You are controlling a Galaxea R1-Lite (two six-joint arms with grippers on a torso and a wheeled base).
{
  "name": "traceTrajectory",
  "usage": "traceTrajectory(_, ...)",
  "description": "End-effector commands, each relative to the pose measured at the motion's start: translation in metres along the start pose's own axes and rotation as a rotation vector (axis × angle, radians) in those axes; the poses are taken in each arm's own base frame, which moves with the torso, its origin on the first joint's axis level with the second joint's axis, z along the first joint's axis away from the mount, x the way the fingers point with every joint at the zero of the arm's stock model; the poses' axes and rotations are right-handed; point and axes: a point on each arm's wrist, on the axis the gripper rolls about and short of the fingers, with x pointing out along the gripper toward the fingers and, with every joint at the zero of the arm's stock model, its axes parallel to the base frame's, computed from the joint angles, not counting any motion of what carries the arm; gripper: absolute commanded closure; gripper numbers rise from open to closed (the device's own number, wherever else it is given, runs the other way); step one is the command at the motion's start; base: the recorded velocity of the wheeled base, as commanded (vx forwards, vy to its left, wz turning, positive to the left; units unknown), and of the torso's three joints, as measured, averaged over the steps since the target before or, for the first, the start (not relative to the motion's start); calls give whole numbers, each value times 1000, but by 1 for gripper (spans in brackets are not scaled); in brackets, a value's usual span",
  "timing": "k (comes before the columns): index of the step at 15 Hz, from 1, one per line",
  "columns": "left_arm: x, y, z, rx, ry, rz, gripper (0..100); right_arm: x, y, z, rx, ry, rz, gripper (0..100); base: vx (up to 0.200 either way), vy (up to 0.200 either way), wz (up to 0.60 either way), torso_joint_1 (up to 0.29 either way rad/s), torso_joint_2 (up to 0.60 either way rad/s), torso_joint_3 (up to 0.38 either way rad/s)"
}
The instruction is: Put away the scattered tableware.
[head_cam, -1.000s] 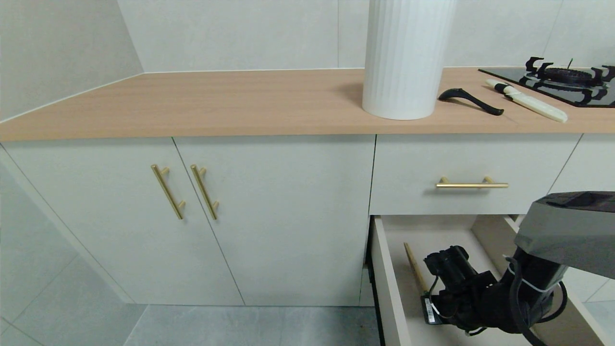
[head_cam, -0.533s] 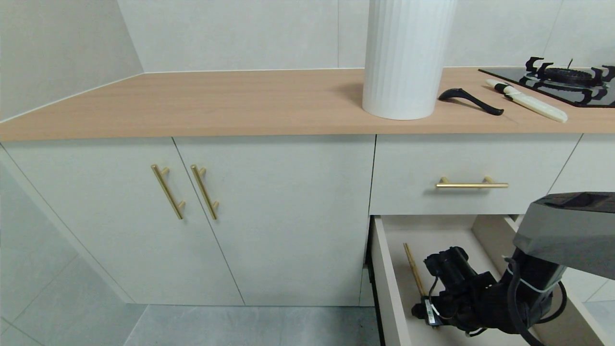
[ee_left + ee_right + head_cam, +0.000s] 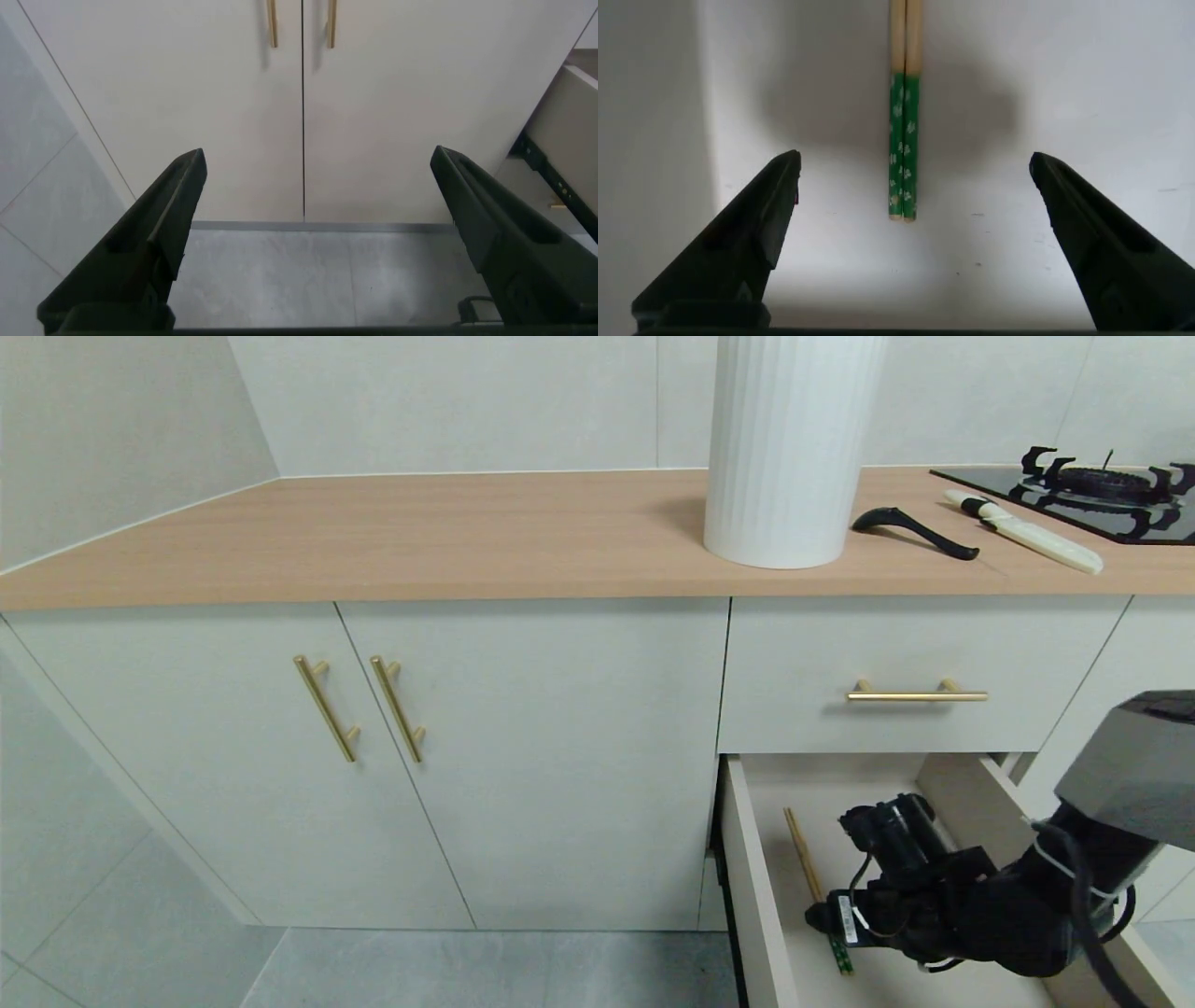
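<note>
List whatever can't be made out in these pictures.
Head view: the right gripper covers the middle of the chopsticks.
Right wrist view: the picture's edge cuts off the plain ends of the chopsticks.
Head view: the upper edge cuts off the top of the white canister.
Head view: the right edge cuts off the stove.
Head view: the bottom edge cuts off the front of the drawer, and the arm hides part of its floor.

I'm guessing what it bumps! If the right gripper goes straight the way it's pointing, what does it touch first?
Probably the chopsticks: they lie on the floor of the open drawer, right between the open fingers of the right gripper. The floor comes just after. How far is unclear.
</note>
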Motion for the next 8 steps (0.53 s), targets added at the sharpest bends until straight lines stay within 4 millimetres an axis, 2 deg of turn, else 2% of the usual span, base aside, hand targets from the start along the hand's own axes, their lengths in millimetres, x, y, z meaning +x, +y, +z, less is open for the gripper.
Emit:
traceTrajectory(1,0,0,0,0,1,0,0,-53,-12,26,33,-172,21,0,0,0,0,0,0,0)
traceTrajectory(4,0,0,0,0,0,2,0,-88,-21,37,21,-289,20,0,0,0,0,0,0,0)
traceTrajectory(8,0,0,0,0,1,0,0,-126,-36,51,46,-438,-4,0,0,0,0,0,0,0)
